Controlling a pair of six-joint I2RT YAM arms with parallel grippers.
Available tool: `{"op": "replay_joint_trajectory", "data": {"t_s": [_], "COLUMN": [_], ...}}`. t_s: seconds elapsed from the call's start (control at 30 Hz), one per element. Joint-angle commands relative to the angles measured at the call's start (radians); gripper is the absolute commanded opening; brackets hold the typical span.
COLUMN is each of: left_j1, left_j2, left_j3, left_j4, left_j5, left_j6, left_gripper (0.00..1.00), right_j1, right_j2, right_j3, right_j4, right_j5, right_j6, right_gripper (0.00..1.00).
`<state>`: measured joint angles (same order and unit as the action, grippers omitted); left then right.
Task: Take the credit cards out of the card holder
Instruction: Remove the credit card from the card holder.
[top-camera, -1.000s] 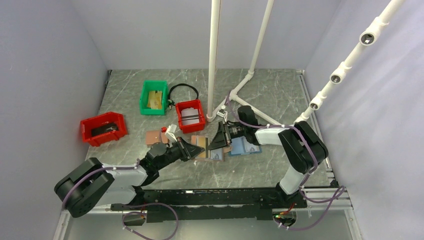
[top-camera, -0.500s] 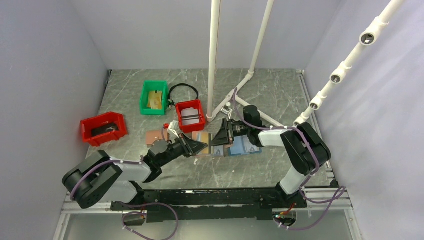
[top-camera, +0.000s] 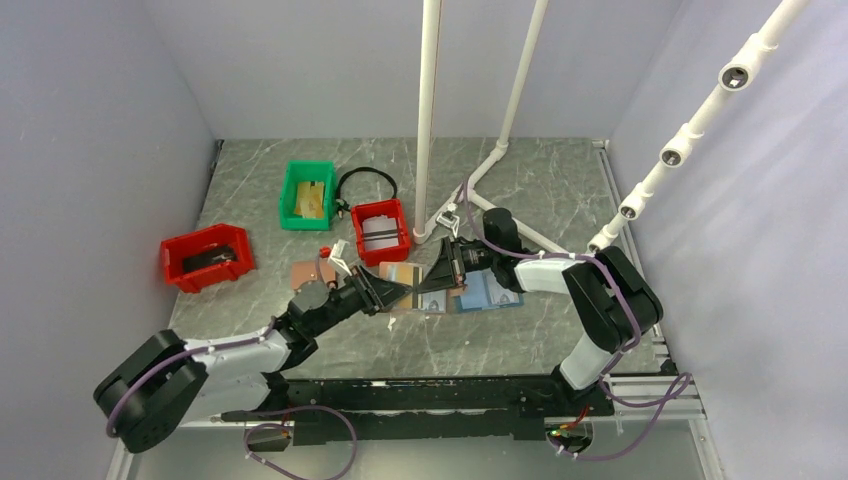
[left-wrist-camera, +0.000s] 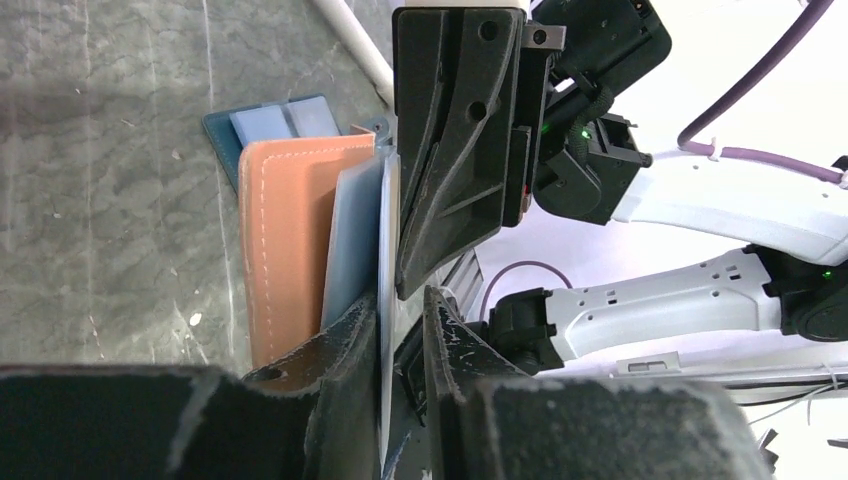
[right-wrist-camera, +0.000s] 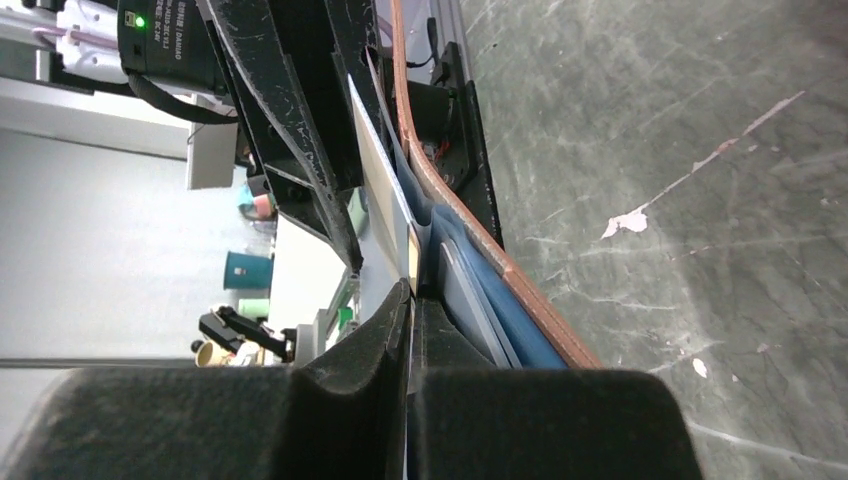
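Brown card holder (left-wrist-camera: 290, 250) limp, credit card (right-wrist-camera: 383, 185) likely stiff, slick; right tool (right-wrist-camera: 410, 292) clenched on its 3 o'clock edge, left tool (left-wrist-camera: 400, 300) released.

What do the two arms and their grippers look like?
The left arm and right arm have white links between black joints, with purple cables tied along them. The left gripper and right gripper are black wedges. A green light glows on the right wrist.

Green bin (top-camera: 306, 224), black cable loop (top-camera: 366, 170), marbled table (top-camera: 560, 180)
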<state>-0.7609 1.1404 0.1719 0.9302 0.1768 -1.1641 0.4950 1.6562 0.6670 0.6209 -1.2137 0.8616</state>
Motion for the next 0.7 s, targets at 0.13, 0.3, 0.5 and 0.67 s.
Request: {"op": "replay_joint_trajectory", "data": {"t_s": [0.13,0.3,0.5,0.67], "left_j1": [0.007,0.026,0.045,0.062], "left_j2": [-0.155,-0.187,-0.224,-0.24], "left_j3": [0.017,-0.019,-0.029,-0.035], "left_j4": [-0.13,-0.118,-0.135,-0.151], "left_j5": [-0.055,-0.057,-0.039,-0.026], "left_j6": [-0.006,-0.029,-0.038,-0.051], "left_gripper": [0.15,0.05,0.0,0.04], "right_j1": [0.01,0.0,-0.006,-0.013], "right_j2": [-0.029,-0.017,-0.013,-0.013], "right_j3": [0.041,0.043,0.032,0.02], "right_j4": [-0.049,-0.062,-0.023,0.026], "right_j5": [-0.049,-0.053,-0.06,-0.068], "right_j6": [-0.077,-0.094,-0.071,-0.04], "right_gripper": [0.0,0.0,0.0,0.0]}}
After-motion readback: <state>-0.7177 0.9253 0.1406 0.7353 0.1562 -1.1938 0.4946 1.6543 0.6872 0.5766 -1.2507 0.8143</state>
